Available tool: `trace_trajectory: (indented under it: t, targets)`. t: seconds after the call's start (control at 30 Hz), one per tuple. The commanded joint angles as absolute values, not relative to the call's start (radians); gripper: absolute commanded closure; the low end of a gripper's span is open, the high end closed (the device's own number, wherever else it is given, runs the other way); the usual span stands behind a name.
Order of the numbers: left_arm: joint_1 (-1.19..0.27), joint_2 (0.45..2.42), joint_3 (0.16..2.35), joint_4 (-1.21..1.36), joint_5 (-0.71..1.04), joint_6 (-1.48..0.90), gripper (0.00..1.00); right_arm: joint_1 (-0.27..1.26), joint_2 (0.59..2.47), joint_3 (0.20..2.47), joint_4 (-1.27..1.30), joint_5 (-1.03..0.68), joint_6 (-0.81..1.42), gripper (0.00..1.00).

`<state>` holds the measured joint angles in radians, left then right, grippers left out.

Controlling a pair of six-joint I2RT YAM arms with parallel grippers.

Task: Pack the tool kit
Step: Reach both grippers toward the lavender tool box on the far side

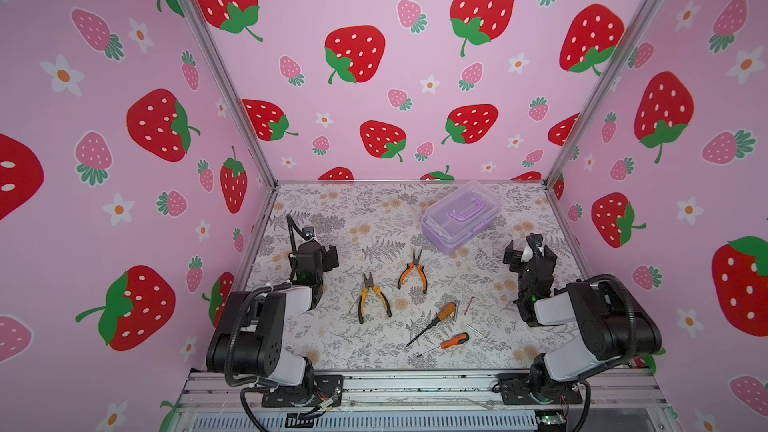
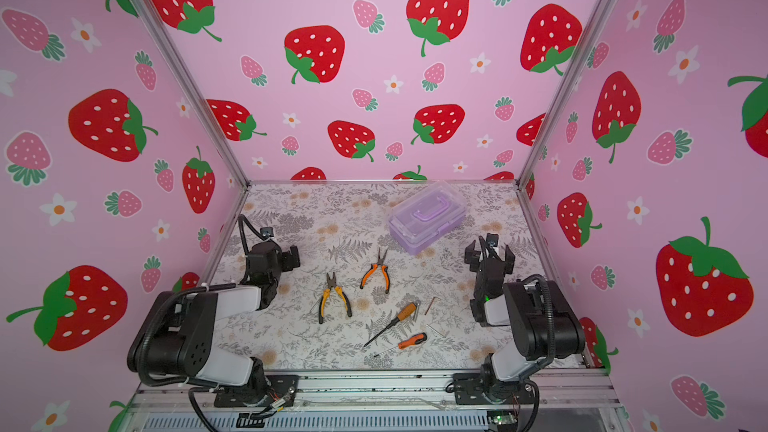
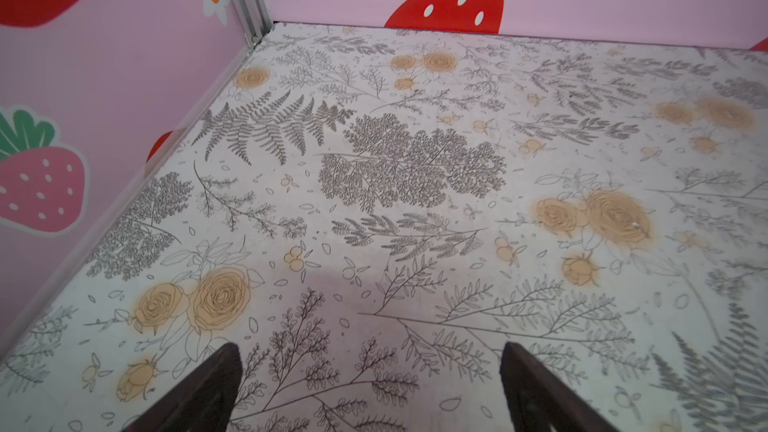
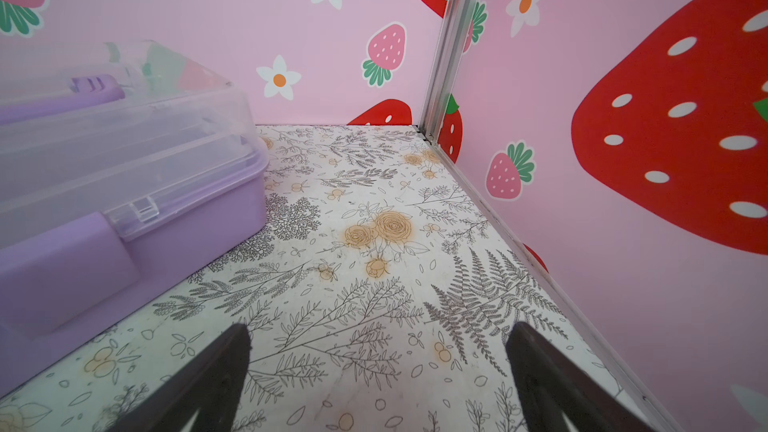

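My left pincer (image 3: 374,388) and right pincer (image 4: 378,380) were open, empty. The clear-lidded lilac plastic box (image 1: 457,218) at one o'clock was shut; yellow-handled pliers (image 1: 369,284) and orange-handled pliers (image 1: 416,263) lay outside.

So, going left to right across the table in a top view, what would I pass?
left end effector → yellow pliers → orange pliers → box → right end effector
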<state>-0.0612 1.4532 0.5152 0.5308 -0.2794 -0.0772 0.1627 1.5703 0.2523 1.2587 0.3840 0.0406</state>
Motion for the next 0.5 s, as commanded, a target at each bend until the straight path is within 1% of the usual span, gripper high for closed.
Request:
trace_trajectory:
  t: [0.0, 0.07, 0.13, 0.17, 0.23, 0.3, 0.33, 0.37, 0.4, 0.47]
  targets:
    - [-0.075, 1.341, 0.723, 0.240, -0.352, -0.122, 0.01, 0.164, 1.549, 0.265, 1.251, 0.403, 0.051, 0.01]
    - [-0.091, 1.314, 0.820, 0.138, -0.386, -0.182, 0.01, 0.168, 1.550, 0.258, 1.266, 0.408, 0.049, 0.01]
    - [-0.112, 1.314, 0.925, 0.024, -0.453, -0.291, 0.01, 0.172, 1.536, 0.244, 1.282, 0.404, 0.042, 0.01]
    - [-0.116, 1.325, 0.991, -0.071, -0.459, -0.361, 0.01, 0.180, 1.503, 0.245, 1.294, 0.424, 0.025, 0.01]
    - [-0.116, 1.356, 1.110, -0.226, -0.415, -0.460, 0.01, 0.190, 1.325, 0.311, 1.032, 0.428, 0.031, 0.01]
    - [-0.113, 1.397, 1.226, -0.337, -0.326, -0.493, 0.01, 0.192, 1.180, 0.335, 0.975, 0.440, 0.041, 0.01]
    - [-0.112, 1.417, 1.272, -0.353, -0.267, -0.487, 0.01, 0.189, 1.141, 0.381, 0.881, 0.464, 0.056, 0.01]
    - [-0.112, 1.439, 1.311, -0.363, -0.223, -0.495, 0.01, 0.191, 1.131, 0.434, 0.775, 0.499, 0.070, 0.01]
    - [-0.111, 1.458, 1.343, -0.371, -0.198, -0.522, 0.01, 0.195, 1.135, 0.458, 0.725, 0.534, 0.096, 0.01]
    - [-0.103, 1.484, 1.374, -0.354, -0.130, -0.581, 0.01, 0.196, 1.154, 0.458, 0.713, 0.532, 0.131, 0.01]
